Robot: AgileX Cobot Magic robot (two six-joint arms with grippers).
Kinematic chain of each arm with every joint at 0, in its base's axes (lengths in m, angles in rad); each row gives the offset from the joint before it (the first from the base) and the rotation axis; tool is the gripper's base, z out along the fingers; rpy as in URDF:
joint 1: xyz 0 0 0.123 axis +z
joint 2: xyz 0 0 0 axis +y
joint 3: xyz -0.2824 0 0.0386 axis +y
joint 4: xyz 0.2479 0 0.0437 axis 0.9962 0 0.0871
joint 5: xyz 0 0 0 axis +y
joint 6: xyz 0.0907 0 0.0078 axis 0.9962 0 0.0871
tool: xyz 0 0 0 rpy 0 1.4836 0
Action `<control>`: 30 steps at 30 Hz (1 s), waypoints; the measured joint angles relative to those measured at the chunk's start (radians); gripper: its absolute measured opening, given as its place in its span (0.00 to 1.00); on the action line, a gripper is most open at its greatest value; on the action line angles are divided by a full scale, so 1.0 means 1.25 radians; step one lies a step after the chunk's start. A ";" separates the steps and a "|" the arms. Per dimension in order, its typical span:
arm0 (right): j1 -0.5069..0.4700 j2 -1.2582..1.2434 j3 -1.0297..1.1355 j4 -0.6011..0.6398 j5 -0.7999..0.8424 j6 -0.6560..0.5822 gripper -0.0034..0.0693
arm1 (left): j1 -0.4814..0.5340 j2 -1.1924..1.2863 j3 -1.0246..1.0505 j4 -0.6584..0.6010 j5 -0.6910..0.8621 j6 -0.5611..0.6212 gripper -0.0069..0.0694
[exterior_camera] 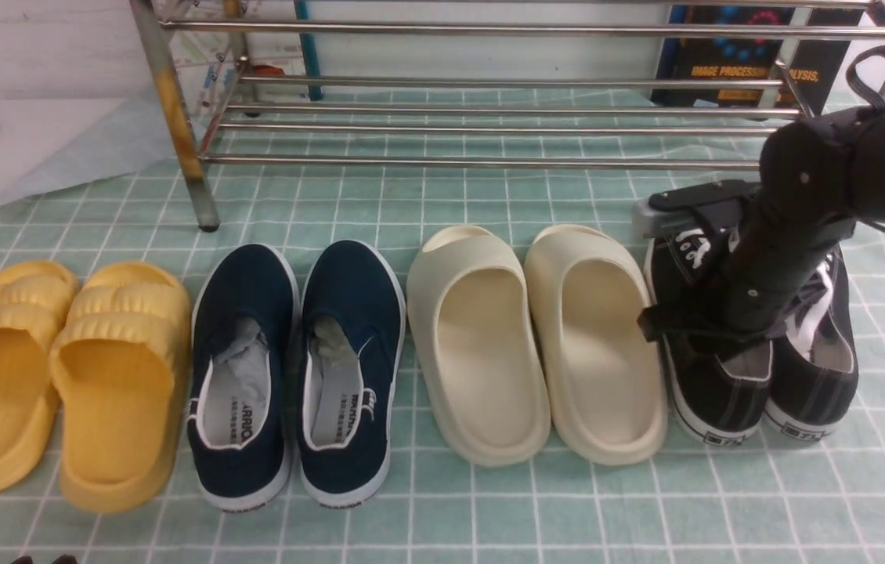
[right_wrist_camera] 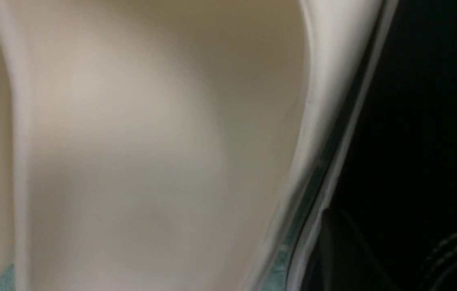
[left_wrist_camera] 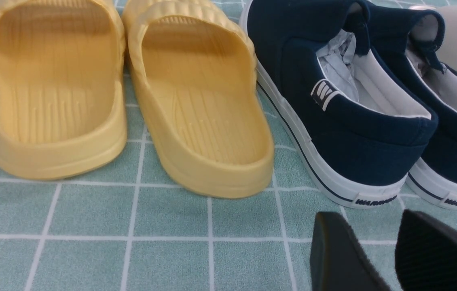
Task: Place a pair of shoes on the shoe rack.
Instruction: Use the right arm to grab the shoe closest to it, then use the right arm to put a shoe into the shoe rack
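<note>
Black right arm (exterior_camera: 763, 274) hides the right jaws, down among the sneakers (exterior_camera: 717, 399); cannot tell whether apart or clamped. Sneakers side by side on green checked cloth (exterior_camera: 489, 509), at 3 o'clock in the shoe row, just beside cream slides (exterior_camera: 482, 352). Steel rack (exterior_camera: 489, 163) stands at 12 o'clock. Left jaws apart above the cloth, near navy slip-ons (left_wrist_camera: 354, 153).
</note>
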 joint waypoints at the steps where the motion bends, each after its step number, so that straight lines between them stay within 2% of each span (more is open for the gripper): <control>1: 0.001 0.004 -0.002 0.006 0.000 0.000 0.31 | 0.000 0.000 0.000 0.000 0.000 0.000 0.40; 4: 0.002 0.005 -0.005 0.019 0.001 0.001 0.10 | 0.000 0.000 0.000 0.000 0.000 0.000 0.40; 5: 0.003 0.004 -0.005 0.021 0.001 0.002 0.07 | 0.000 0.000 0.000 0.000 0.000 0.000 0.40; 10: 0.003 -0.020 -0.002 0.017 0.019 0.003 0.06 | 0.000 0.000 0.000 0.000 0.000 0.000 0.40; 24: 0.000 -0.227 0.009 0.013 0.217 -0.003 0.07 | 0.000 0.000 0.000 0.000 0.000 0.000 0.40; 30: 0.000 -0.282 0.010 0.029 0.224 -0.031 0.07 | 0.000 0.000 0.000 0.000 0.000 0.000 0.40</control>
